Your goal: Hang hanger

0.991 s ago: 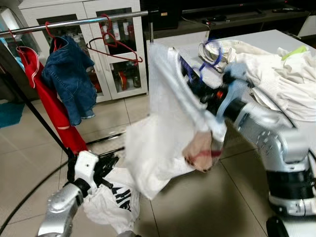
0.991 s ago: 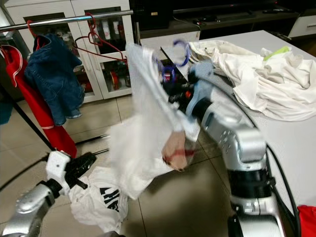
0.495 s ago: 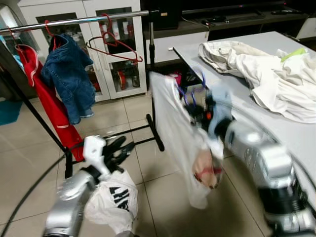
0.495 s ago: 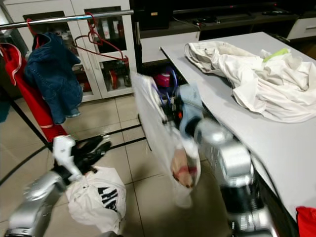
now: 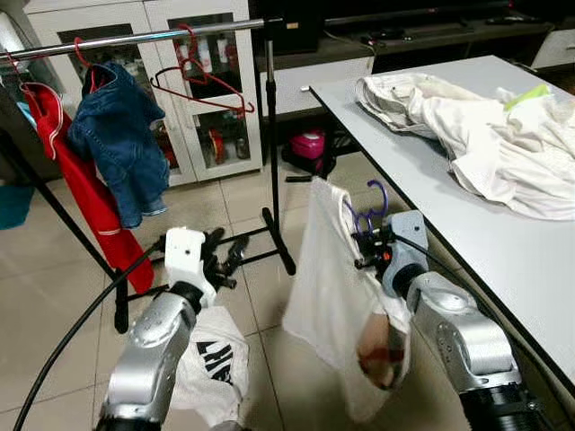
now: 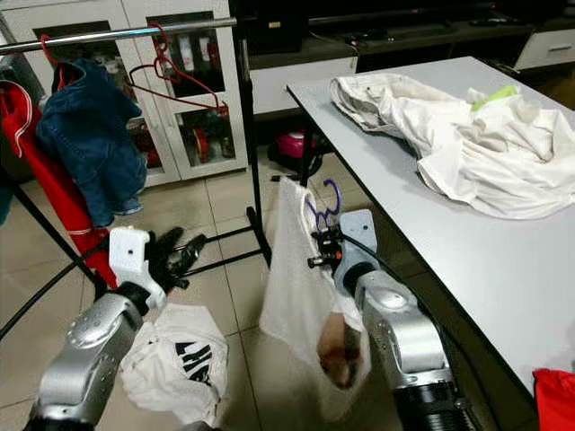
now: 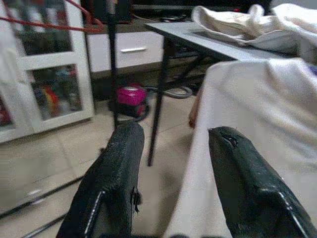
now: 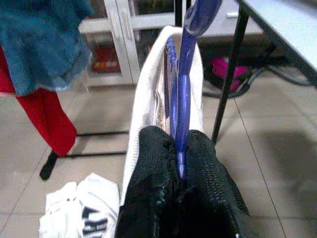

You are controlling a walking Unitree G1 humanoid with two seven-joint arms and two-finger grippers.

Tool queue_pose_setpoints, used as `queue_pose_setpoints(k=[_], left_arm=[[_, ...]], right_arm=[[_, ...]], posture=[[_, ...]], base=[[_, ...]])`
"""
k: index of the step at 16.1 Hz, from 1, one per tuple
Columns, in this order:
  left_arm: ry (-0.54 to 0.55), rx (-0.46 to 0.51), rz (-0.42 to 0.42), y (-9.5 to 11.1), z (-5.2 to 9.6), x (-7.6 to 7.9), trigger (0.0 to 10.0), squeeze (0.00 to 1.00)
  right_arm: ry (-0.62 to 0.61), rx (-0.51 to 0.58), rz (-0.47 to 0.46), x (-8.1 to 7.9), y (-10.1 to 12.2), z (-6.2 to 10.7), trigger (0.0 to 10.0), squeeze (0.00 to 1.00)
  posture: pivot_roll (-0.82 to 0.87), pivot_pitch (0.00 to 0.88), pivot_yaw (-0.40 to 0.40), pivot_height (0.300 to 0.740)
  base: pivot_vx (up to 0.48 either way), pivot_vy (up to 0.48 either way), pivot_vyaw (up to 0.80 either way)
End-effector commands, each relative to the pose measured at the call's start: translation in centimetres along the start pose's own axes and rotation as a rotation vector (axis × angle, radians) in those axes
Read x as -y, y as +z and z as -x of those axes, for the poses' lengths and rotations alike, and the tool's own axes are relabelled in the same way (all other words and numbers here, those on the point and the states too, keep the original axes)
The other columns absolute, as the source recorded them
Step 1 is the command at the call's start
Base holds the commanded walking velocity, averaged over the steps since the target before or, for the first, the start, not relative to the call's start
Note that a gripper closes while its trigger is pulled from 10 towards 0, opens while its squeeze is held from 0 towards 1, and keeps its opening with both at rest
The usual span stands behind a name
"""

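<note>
Two grippers: left gripper (image 5: 226, 256), right gripper (image 5: 367, 251). Four hangers: one purple hanger (image 5: 371, 205), three red hangers, the empty one at eleven o'clock. Two garments on the rail: denim jacket (image 5: 119, 135), red garment (image 5: 85, 184). One desk (image 5: 467, 229).

Right gripper (image 5: 367, 250) clamped on purple hanger (image 5: 370, 208) carrying white garment (image 5: 337, 305), beside the tabletop (image 5: 467, 224), left gripper (image 5: 223, 259) near clothes rail (image 5: 135, 38) base
</note>
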State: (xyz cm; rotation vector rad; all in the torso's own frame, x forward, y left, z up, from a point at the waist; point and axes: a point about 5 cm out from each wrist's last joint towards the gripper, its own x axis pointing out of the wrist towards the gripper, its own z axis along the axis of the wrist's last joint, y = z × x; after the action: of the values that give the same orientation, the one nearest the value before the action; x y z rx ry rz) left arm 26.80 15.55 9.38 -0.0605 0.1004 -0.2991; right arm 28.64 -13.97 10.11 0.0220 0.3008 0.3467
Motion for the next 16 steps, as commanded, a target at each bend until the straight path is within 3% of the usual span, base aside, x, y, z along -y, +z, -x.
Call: queue_pose_setpoints(k=[1,3,8,11,13,16], left_arm=[[0.048,-0.004,-0.017,0.2,-0.2,-0.4,10.0,0.00],[0.007,0.007,-0.060,0.8,-0.6,0.1,10.0,0.00],[0.048,0.036,-0.062,1.7,-0.8,-0.3,10.0,0.00],[0.071,0.055,-0.075,2.2,-0.8,-0.8,10.0,0.00],[0.073,0.063,-0.080,2.3,-0.9,-0.8,10.0,0.00],[0.074,0.066,-0.076,2.3,-1.1,-0.6,10.0,0.00]], right_arm=[[-0.003,0.062,-0.010,0.2,0.9,0.0,10.0,0.00],[0.011,0.091,-0.005,-0.1,1.3,-0.2,10.0,0.00],[0.027,0.190,0.004,-0.6,2.8,-0.2,10.0,0.00],[0.085,0.197,0.004,-1.5,3.0,-0.5,10.0,0.00],[0.187,0.195,0.121,-2.8,3.2,-0.2,10.0,0.00],[0.268,0.199,0.138,-3.8,3.4,-0.2,10.0,0.00]], posture=[[-0.02,0.000,0.056,0.740],[-0.01,0.000,0.057,0.740],[-0.01,0.000,0.071,0.740],[0.00,0.000,0.086,0.740],[-0.01,0.000,0.092,0.740],[-0.01,0.000,0.081,0.740]], base=[[0.307,0.000,0.00],[0.356,0.000,0.00],[0.361,0.000,-0.78],[0.369,0.000,0.00],[0.371,0.000,0.00],[0.375,0.000,0.80]])
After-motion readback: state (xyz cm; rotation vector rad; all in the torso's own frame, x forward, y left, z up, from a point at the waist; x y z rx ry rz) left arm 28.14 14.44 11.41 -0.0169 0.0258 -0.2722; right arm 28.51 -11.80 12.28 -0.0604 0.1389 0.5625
